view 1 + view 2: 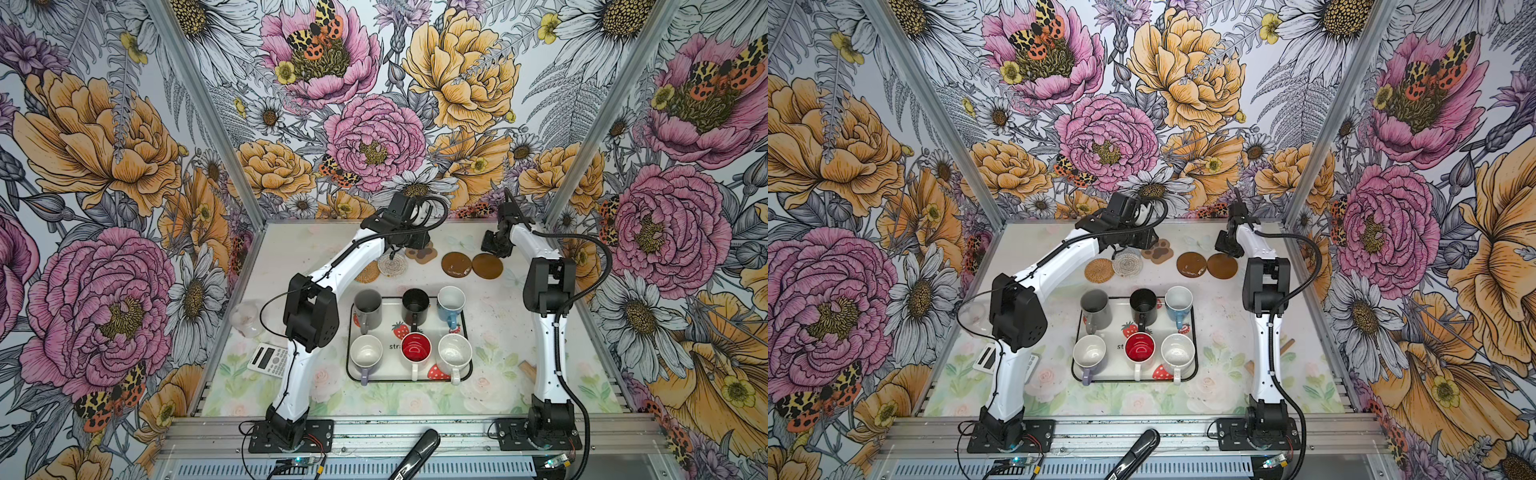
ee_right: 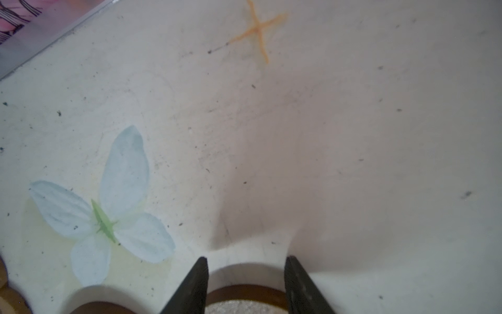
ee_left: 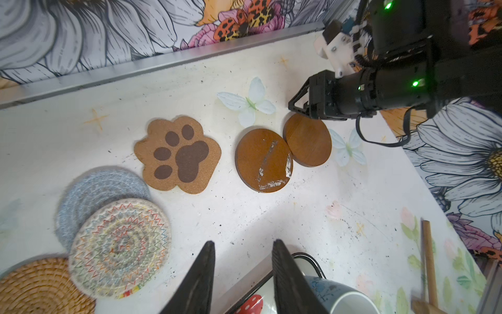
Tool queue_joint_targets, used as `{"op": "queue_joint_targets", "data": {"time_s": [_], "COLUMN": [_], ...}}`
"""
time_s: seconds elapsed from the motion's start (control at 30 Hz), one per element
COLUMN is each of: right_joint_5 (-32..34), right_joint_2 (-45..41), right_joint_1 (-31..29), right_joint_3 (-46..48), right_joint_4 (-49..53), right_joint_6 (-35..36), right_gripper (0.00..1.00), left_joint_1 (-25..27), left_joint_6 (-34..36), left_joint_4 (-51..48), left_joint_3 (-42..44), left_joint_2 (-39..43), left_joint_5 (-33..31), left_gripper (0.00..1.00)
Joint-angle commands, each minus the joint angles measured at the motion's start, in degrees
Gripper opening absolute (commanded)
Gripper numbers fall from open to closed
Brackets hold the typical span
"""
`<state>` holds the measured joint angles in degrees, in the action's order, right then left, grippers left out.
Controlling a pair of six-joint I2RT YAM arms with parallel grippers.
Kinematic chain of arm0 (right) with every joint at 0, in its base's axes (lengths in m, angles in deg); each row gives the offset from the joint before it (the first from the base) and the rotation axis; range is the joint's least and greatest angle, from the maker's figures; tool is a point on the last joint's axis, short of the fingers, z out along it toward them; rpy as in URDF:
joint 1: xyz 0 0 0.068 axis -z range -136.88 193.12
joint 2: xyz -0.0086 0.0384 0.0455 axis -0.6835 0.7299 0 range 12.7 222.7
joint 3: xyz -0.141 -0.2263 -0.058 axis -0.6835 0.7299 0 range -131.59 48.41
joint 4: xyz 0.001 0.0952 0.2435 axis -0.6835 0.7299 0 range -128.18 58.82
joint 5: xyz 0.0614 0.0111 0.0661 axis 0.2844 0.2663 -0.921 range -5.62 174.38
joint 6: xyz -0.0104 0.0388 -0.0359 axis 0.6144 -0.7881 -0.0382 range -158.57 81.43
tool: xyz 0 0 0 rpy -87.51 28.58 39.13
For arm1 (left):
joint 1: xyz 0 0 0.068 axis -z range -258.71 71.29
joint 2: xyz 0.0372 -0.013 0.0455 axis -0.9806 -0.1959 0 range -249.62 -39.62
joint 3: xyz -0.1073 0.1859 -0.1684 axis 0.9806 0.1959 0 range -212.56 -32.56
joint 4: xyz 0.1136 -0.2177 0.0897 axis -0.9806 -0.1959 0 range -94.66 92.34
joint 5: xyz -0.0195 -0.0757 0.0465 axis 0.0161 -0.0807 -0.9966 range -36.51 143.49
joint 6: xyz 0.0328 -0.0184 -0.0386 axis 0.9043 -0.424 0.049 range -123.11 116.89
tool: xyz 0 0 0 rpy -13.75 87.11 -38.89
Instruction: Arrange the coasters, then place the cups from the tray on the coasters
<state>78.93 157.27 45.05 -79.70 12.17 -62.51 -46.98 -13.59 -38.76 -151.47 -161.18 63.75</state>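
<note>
All six cups, the light blue one (image 1: 451,301) among them, stand on the tray (image 1: 432,328), so the risk lies in the coasters along the far side of the table (image 1: 498,299). The right claw (image 2: 247,258), jaws partly apart and clamping nothing, sits low at the far rim of a plain brown disc (image 3: 308,140), which touches the scuffed disc (image 3: 262,160); a push here would likely shove both, perhaps into the paw coaster (image 3: 179,155). The grey-blue mat (image 3: 92,187) lies half under the stitched round one (image 3: 119,247), which laps the rattan mat (image 3: 40,288); cups set there would tilt. The left claw (image 3: 242,242), narrowly open and empty, hangs high above the table, well clear of the tray and cups
</note>
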Motion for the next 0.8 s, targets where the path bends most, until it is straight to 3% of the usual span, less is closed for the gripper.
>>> {"op": "queue_joint_targets", "data": {"time_s": [0.0,0.17,0.33,0.6,0.77], "right_joint_5": [-1.6,-1.8,-1.7,-4.2,-8.3], "right_joint_2": [-3.9,-4.9,-2.4,3.4,5.6], "right_joint_1": [0.2,0.3,0.3,-0.1,-2.2], "right_joint_3": [-2.6,-5.8,-10.3,-15.1,-19.1], "right_joint_4": [2.4,2.3,2.3,2.3,2.0], "right_joint_6": [0.3,0.6,0.3,-1.5,-1.2], "right_gripper": [0.49,0.49,0.49,0.48,0.48], "left_joint_1": [-5.0,-8.9,-10.4,-11.1,-11.8], "left_joint_6": [0.1,0.9,-0.3,-2.7,-4.9], "left_joint_4": [2.1,3.2,8.1,15.0,22.1], "left_joint_3": [1.4,4.4,9.4,12.9,11.2], "left_joint_2": [7.2,12.6,15.8,14.2,7.7], "left_joint_5": [-2.2,-7.2,-8.2,-3.7,0.8], "left_gripper": [0.38,0.39,0.39,0.39,0.38]}}
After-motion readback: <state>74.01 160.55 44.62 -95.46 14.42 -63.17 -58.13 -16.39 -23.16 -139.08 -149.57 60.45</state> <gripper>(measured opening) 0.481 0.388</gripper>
